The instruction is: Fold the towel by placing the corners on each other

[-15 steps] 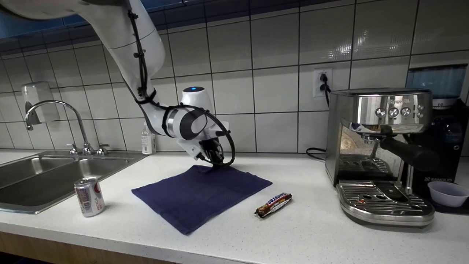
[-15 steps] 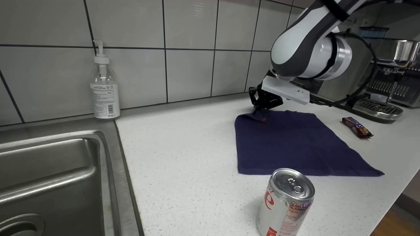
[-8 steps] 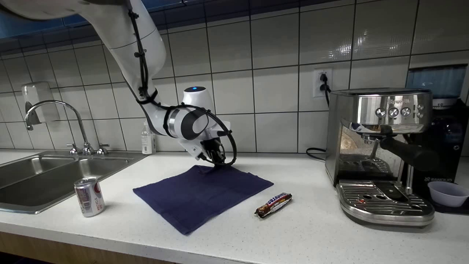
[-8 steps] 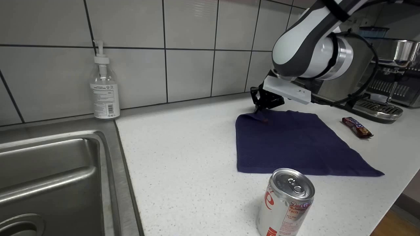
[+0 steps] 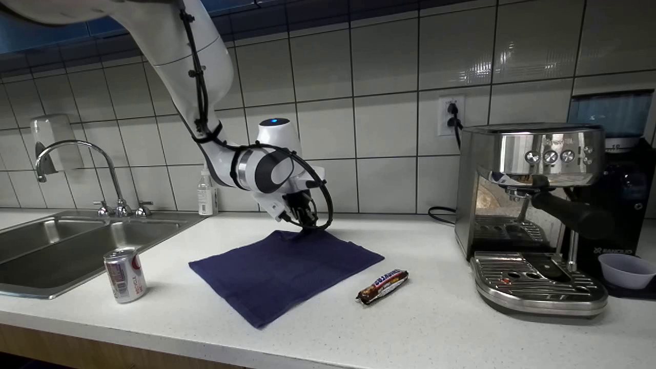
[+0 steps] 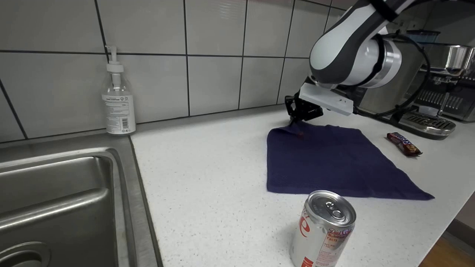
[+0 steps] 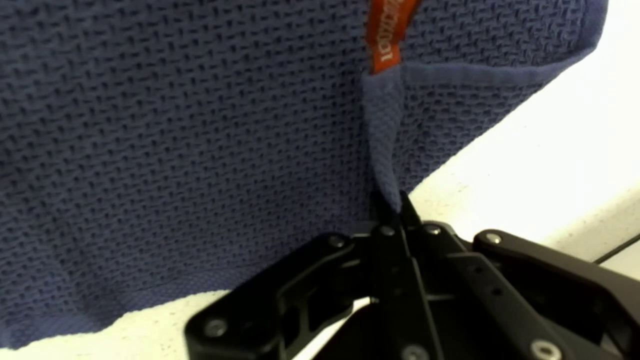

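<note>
The navy towel (image 5: pixel 284 274) lies mostly flat on the counter in both exterior views, one corner (image 5: pixel 260 322) pointing to the counter's front edge and another corner (image 5: pixel 378 257) toward the snack bar. My gripper (image 7: pixel 397 205) is shut on a folded-over bit of towel near an orange tag (image 7: pixel 387 42) in the wrist view. In an exterior view, the gripper (image 6: pixel 294 120) is low at the towel's back edge, where the cloth is turned over and slightly raised. The fingertips hide the pinched end, so I cannot tell whether it is a corner.
A silver can (image 5: pixel 125 275) stands left of the towel, by the sink (image 5: pixel 148 225). A wrapped snack bar (image 5: pixel 383 287) lies to its right, and an espresso machine (image 5: pixel 533 215) stands farther right. Close behind the gripper is the tiled wall (image 5: pixel 387 184); a pump bottle (image 6: pixel 118 100) stands against it.
My gripper has moved slightly right and a little up, staying shut on the cloth. The towel's left corner has been drawn a little right and back; the front corner has hardly moved.
</note>
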